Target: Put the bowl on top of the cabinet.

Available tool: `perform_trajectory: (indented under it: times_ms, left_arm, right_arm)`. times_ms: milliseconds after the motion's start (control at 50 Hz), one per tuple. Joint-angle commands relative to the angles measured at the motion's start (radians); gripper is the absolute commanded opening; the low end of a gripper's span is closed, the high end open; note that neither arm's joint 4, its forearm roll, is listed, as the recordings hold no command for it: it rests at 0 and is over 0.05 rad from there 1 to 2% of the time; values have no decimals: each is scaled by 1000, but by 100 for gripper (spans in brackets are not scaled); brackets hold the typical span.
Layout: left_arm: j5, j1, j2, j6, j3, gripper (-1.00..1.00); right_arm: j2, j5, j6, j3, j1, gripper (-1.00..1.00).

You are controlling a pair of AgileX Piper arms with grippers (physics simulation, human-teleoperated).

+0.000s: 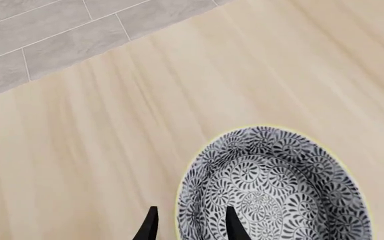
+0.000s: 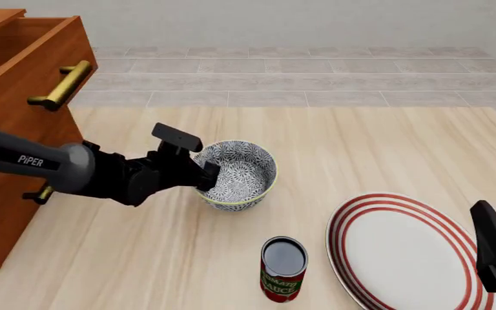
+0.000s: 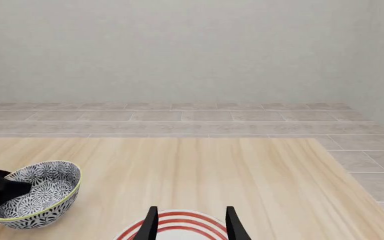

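Deep round ceramic bowl (image 2: 237, 173) with dense floral pattern, mid-desk (image 2: 386, 148) on pale wood grain, left claw (image 2: 206, 173) prongs apart, straddling its near-left rim, reddish-brown cabinet (image 2: 15, 84) at left edge, right claw (image 3: 189, 222) apart.

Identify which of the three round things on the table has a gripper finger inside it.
The patterned bowl: the left gripper straddles its rim. The plate and can stand untouched.

Front cam: fixed, high, arms' side, looking forward and down over the table (image 2: 386, 148). Left wrist cam: close, steeply down onto the bowl (image 1: 272, 185). Right wrist cam: low, near level, facing the far wall (image 3: 178, 50). All three share the bowl; front and right wrist share the plate (image 2: 403, 248).
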Motion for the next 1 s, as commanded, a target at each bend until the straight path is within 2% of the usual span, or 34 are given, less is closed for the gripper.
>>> perform_trajectory:
  times_ms: [20,660,680,1000]
  left_arm:
    - [-3,-1,10,0,-6,100]
    - [-8,6,65,-11,-42,100]
    - [-14,13,66,-1,-41,-100]
    - [-9,-24,7,-28,2,-100]
  right_arm:
    - [0,0,0,0,0,100]
    - [0,0,0,0,0,100]
    - [0,0,0,0,0,100]
    - [0,0,0,0,0,100]
